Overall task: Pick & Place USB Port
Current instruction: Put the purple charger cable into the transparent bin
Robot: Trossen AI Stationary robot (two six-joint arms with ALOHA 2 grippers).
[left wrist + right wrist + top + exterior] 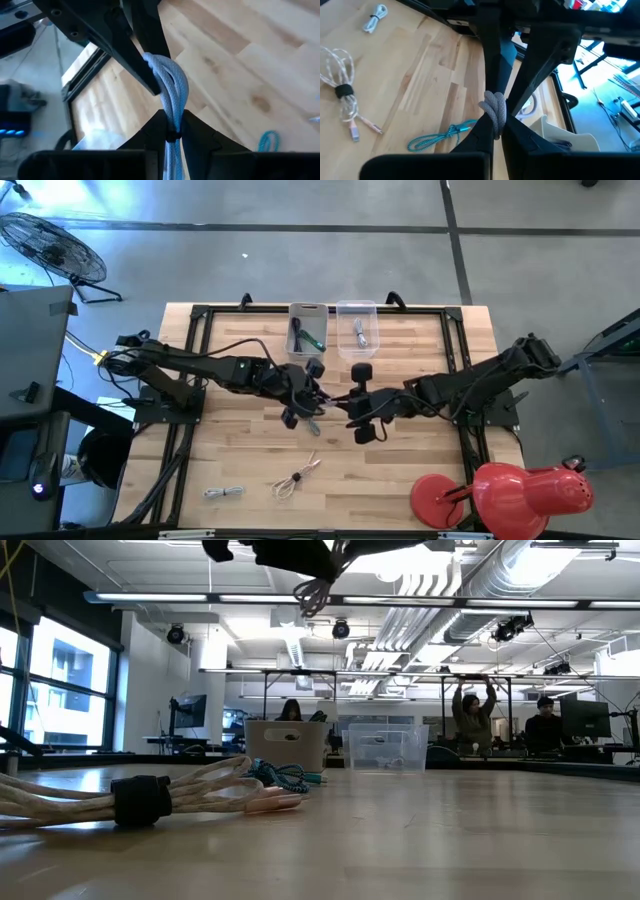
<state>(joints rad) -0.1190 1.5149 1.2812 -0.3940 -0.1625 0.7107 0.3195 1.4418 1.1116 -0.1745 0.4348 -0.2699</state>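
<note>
While both my claws clamp same grey cable bundle (494, 112) mid-air above table centre — left gripper (167, 127), right gripper (496, 131) — step is handover. Next: one claw releases, other carries to bins (357, 310).

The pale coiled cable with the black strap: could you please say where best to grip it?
Take the pale coiled cable at its black strap, likely from above, fingers across the bundle: it lies flat, cinched narrowest there, loops and plug ends splaying. Left gripper and right gripper clamp a grey cable bundle above table centre.
</note>
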